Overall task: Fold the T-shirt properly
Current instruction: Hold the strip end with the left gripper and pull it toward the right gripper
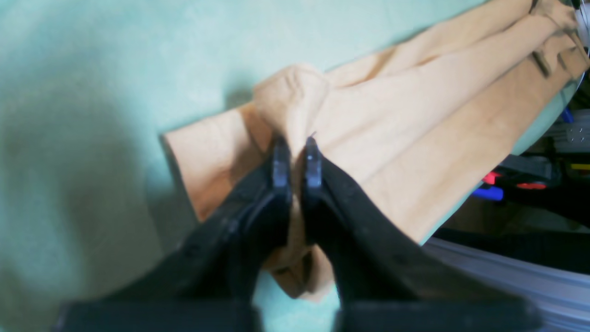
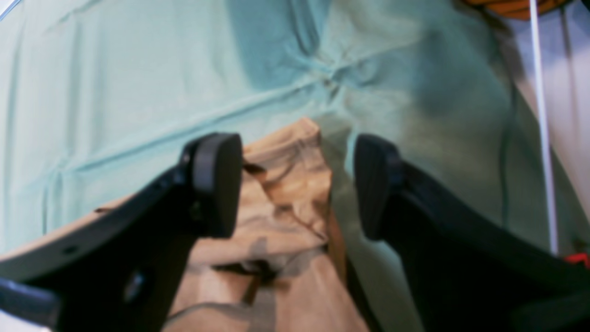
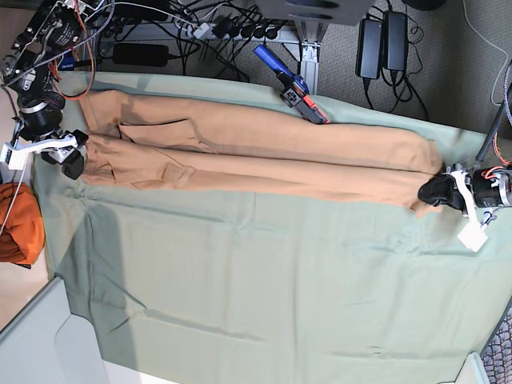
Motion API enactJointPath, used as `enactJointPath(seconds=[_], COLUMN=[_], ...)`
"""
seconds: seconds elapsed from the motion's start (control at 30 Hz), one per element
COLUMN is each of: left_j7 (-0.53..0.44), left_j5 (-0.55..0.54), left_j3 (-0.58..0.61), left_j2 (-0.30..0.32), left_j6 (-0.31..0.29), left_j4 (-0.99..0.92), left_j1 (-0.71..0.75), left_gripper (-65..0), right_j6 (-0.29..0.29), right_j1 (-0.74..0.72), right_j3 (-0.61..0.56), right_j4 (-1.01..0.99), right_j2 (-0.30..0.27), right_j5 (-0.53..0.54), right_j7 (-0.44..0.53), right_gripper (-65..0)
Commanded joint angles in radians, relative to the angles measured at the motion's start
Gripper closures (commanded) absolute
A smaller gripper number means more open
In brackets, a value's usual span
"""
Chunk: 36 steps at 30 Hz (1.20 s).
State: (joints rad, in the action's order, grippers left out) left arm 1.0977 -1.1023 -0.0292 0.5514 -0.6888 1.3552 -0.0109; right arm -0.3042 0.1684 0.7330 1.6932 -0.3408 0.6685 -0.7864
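The tan T-shirt lies stretched in a long folded band across the back of the table. My left gripper is at the band's right end. In the left wrist view its fingers stand a narrow gap apart, with a raised fold of the T-shirt between them. They still pinch it. My right gripper is at the band's left end. Its jaws are wide open well above the rumpled end of the T-shirt, holding nothing.
A pale green sheet covers the table. A darker orange cloth bundle hangs off the left edge. A blue and red tool lies at the back edge by the shirt. Cables and power bricks sit behind the table.
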Motion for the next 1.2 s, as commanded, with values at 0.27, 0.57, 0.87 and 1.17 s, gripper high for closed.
enactJointPath(seconds=[0.27, 0.57, 0.87, 1.17], left_j7=[-0.027, 0.008, 0.018, -0.020], left_j5=[-0.014, -0.171, -0.225, -0.174], left_j3=[-0.074, -0.253, -0.253, -0.253], left_j2=[0.041, 0.058, -0.023, -0.114], left_j6=[-0.009, -0.009, -0.009, -0.009], left_j4=[0.018, 0.018, 0.018, 0.018], left_j1=[-0.015, 0.121, 0.163, 0.163], left_gripper=[-42.9, -42.9, -42.9, -42.9], right_j6=[-0.097, -0.097, -0.097, -0.097], right_j1=[-0.010, -0.008, -0.007, -0.007], right_j3=[0.008, 0.008, 0.008, 0.008], right_j4=[0.010, 0.009, 0.009, 0.009], right_j2=[-0.019, -0.019, -0.019, -0.019], right_j5=[-0.011, -0.010, -0.010, -0.010], right_j7=[0.027, 0.027, 0.026, 0.023], right_gripper=[-38.2, -38.2, -38.2, -38.2])
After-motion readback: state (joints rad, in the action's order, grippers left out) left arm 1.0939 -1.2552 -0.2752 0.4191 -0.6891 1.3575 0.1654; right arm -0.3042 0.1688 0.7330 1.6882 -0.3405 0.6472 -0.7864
